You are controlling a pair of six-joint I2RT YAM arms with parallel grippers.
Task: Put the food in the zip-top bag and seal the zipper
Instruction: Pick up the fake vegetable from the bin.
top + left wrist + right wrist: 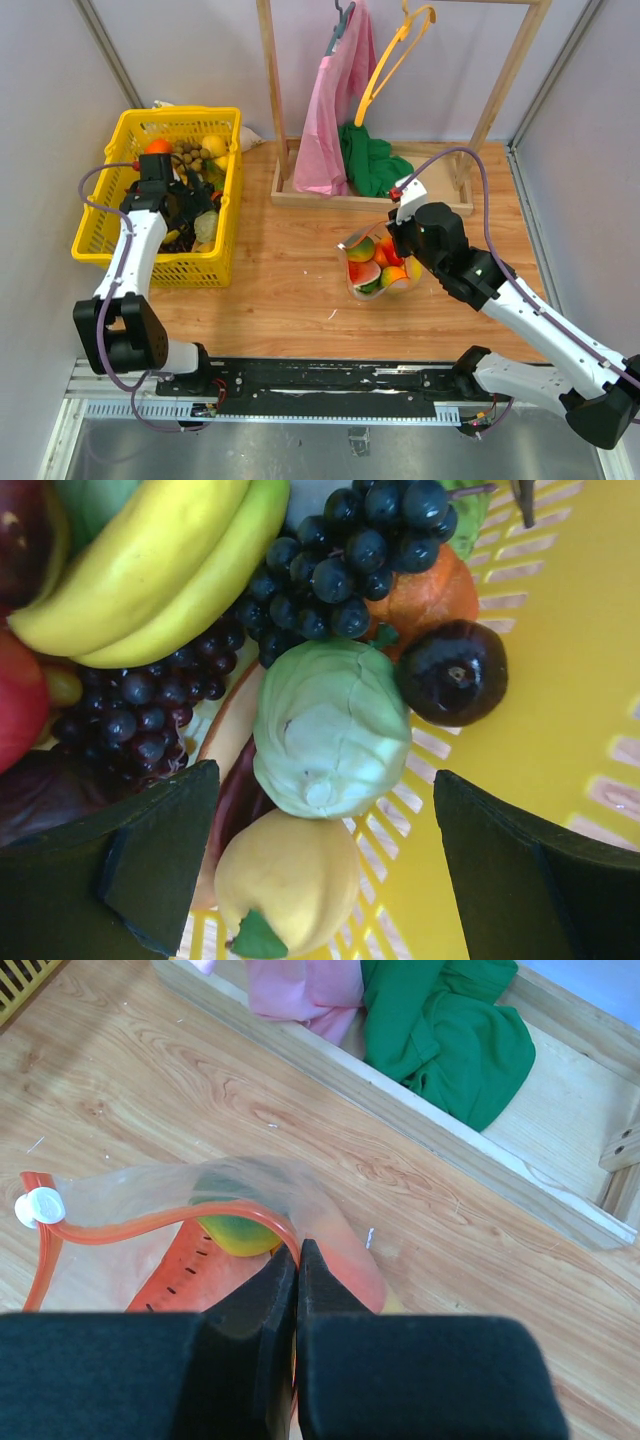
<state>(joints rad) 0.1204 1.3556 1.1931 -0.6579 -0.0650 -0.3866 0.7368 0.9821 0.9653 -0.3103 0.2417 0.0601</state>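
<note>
The clear zip-top bag (pixel 378 268) lies on the table with its mouth open and several colourful food pieces inside. My right gripper (pixel 397 240) is shut on the bag's red-orange zipper (pixel 150 1222) at the mouth edge, fingertips pinched together (pixel 298 1252). A white slider (pixel 38 1206) sits at the strip's left end. A green-yellow piece (pixel 236 1234) and a red slice (pixel 190 1268) show through the plastic. My left gripper (pixel 192 215) is open inside the yellow basket (pixel 100 225). It hovers over a pale green cabbage (pixel 330 730) and a yellow peach (pixel 288 878), which lie between its fingers (pixel 150 870).
The basket also holds bananas (pixel 150 570), dark grapes (pixel 350 550), an orange (pixel 430 595), a dark round fruit (pixel 455 672) and a red apple (pixel 15 695). A wooden rack tray (pixel 470 1145) behind the bag holds a pink garment (pixel 335 110) and a green cloth (pixel 450 1035). A yellow hanger (pixel 395 55) hangs above.
</note>
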